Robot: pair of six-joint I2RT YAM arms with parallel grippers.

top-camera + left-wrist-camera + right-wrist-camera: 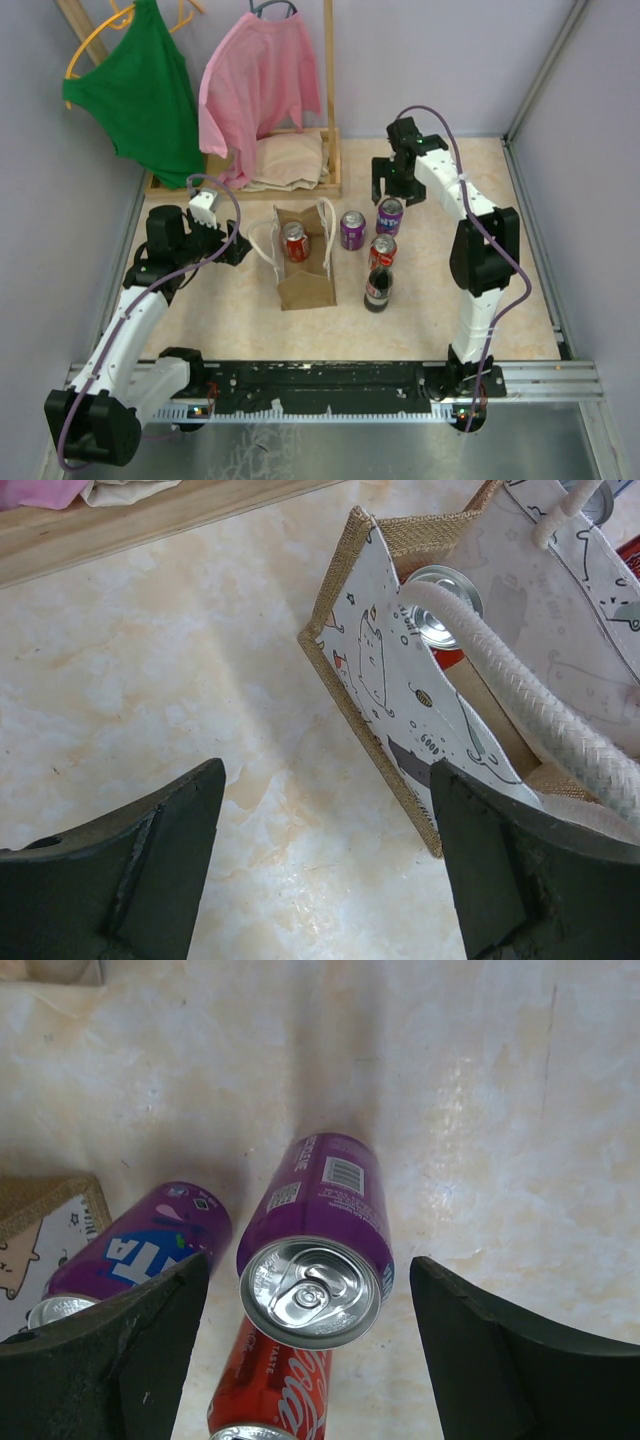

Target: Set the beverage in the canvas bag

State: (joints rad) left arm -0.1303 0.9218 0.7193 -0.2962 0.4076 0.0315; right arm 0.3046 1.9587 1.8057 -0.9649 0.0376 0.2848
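Note:
The tan canvas bag (pixel 303 265) stands open mid-table with white loop handles and a red can (pixel 296 241) inside. To its right stand two purple cans (pixel 352 230) (pixel 389 215), a red can (pixel 382 252) and a dark bottle (pixel 378 288). My right gripper (pixel 396 192) hovers open over the far purple can (pixel 320 1230); its fingers straddle the can without touching it. My left gripper (pixel 238 246) is open at the bag's left side. In the left wrist view the bag's corner (pixel 375 680) sits by the right finger (pixel 520 870), and nothing is held.
A wooden rack (pixel 330 120) at the back holds a green shirt (pixel 140 90) and a pink shirt (pixel 255 80), with beige folded cloth (pixel 288 160) on its base. Walls close in left and right. In the right wrist view the other purple can (pixel 140 1245) and the red can (pixel 270 1380) crowd the one under the gripper.

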